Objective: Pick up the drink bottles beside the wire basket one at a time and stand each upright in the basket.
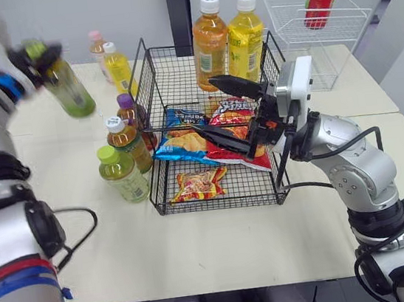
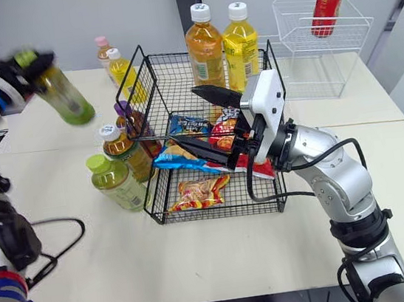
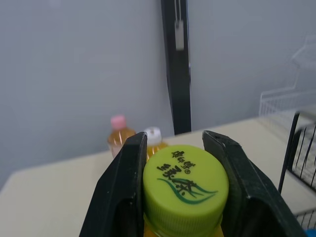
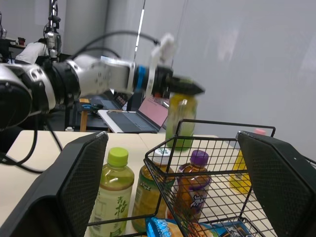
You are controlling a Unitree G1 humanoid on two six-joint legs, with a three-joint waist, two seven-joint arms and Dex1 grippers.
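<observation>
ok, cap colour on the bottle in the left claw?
Lime green cap, dark green print, gripped by the left claw; clearest in left wrist view.

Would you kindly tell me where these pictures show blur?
Left eye view: the left end effector and its green tea bottle are smeared by motion, the wire basket crisp. Right wrist view: that bottle smears too. Left wrist view: its cap is sharp, the far bottles soft.

Three snack bags (image 1: 199, 184) lie clustered, a white wire rack (image 1: 317, 55) standing beyond them
</observation>
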